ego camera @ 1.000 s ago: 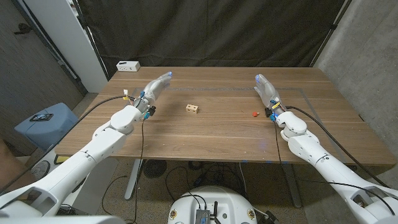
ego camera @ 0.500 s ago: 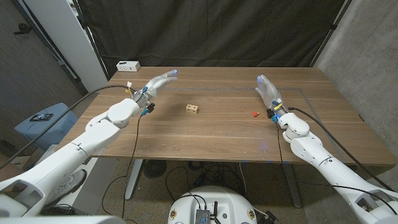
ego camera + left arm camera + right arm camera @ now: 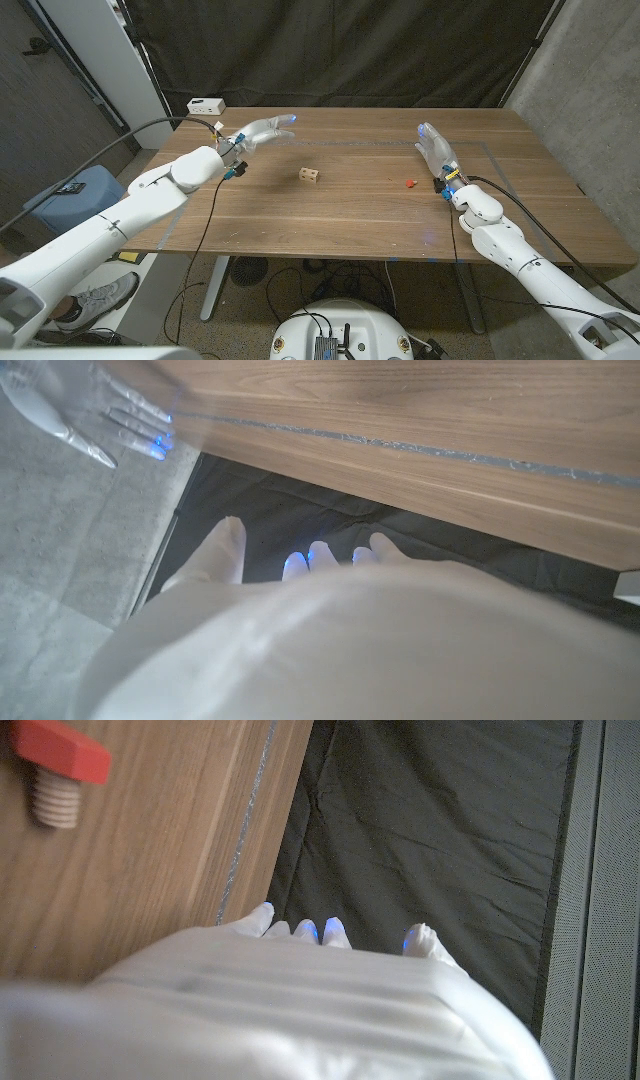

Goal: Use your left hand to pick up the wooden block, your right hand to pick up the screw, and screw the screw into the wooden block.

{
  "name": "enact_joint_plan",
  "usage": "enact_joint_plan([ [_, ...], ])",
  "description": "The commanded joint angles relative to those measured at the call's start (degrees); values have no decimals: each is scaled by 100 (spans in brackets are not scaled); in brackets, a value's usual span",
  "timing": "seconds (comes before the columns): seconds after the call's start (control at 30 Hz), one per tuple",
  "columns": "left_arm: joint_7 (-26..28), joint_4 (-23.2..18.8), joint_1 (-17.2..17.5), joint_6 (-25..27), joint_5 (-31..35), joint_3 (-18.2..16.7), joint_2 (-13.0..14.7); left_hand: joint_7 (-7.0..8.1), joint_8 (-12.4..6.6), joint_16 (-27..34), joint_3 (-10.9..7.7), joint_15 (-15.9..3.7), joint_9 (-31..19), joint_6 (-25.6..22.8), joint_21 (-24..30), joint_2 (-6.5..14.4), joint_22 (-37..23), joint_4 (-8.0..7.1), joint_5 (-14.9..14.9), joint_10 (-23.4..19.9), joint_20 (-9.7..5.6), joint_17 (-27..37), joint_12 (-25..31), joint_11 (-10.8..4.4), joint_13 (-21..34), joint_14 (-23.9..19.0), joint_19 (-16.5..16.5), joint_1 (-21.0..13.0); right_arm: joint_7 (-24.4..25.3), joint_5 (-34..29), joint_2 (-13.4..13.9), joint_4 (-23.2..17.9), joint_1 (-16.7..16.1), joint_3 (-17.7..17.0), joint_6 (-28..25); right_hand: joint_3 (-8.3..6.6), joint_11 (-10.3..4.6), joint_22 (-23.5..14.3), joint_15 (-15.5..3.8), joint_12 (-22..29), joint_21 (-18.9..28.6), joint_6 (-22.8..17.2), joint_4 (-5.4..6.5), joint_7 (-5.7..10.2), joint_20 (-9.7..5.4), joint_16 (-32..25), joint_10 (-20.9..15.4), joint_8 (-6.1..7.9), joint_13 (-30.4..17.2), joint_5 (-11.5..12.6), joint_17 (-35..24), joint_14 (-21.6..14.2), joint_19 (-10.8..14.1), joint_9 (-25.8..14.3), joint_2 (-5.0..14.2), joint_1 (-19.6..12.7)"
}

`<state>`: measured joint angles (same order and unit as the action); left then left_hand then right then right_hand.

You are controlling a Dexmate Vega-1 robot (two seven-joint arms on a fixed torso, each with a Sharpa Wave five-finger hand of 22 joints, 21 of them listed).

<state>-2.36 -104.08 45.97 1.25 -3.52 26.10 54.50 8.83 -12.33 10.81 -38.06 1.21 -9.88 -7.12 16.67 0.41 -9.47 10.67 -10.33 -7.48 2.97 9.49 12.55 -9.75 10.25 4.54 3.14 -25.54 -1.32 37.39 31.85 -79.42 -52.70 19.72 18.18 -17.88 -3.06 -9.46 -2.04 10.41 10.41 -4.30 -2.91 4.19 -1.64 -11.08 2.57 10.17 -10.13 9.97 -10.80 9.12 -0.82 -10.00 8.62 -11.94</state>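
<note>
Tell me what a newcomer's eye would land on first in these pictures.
First, the two white arms reaching in from the near corners, each robot hand open and raised: the left robot hand toward the far left of the wooden table, the right robot hand at the right. Between them lie the small wooden block mid-table and the red-headed screw near the right robot hand.

table (image 3: 350, 215): brown wood with long grain lines, smooth, a soft shine.
wooden block (image 3: 309, 175): pale bare wood, matt, lying on the table.
screw (image 3: 55, 765): red plastic-looking head, matt; its pale threaded stem looks like wood, with ridges.
left hand (image 3: 262, 131): smooth pale grey shell, a bit shiny.
right hand (image 3: 435, 150): the same smooth pale grey shell.
curtain (image 3: 340, 50): black cloth behind the table, matt, wrinkled.
</note>
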Motion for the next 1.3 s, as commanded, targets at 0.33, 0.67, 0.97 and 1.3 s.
enact_joint_plan([
  [0.33,-846,-1241,-607,1486,2421,649,492,140,-22,3,67,-66,-20,-245,-197,-359,-23,18,-34,-405,228,22,92,-147,47,-191,-172,-639,34,62,35,-78,-122,-59,-6,-23,-43,-17,-108,34,42,13,19,30,-295,-31,0,37,-21,28,-10,41,29,-27,-2,14],
  [0.67,-1047,-1549,-766,1945,3831,1010,226,198,-39,-11,144,-83,-21,-433,-392,-616,-27,2,-85,-635,272,24,104,-217,54,-242,-62,-1011,32,96,43,-51,-133,-89,-10,-25,-37,-17,-95,35,43,18,15,35,-288,-31,1,37,-21,30,-8,43,32,-27,-3,15],
  [0.97,-1562,-1623,-899,2261,4935,1289,-67,317,-54,-41,279,-115,-24,-768,-604,-886,-43,-33,-180,-1023,254,24,103,-252,57,-192,214,-1550,46,142,49,-38,-167,-128,-17,-25,-12,-17,-90,35,44,27,15,25,-285,-32,1,36,-22,30,-9,44,36,-27,-4,19],
  [1.3,-2243,-1474,-1047,2268,5889,1558,-406,238,22,-67,398,-71,-24,-741,-643,-950,-49,-77,-203,-1019,357,22,28,-254,58,-37,451,-1683,25,168,29,48,-125,-133,-34,-29,-28,-17,-81,35,43,30,10,26,-284,-30,4,37,-22,31,-7,49,37,-27,-4,16],
])
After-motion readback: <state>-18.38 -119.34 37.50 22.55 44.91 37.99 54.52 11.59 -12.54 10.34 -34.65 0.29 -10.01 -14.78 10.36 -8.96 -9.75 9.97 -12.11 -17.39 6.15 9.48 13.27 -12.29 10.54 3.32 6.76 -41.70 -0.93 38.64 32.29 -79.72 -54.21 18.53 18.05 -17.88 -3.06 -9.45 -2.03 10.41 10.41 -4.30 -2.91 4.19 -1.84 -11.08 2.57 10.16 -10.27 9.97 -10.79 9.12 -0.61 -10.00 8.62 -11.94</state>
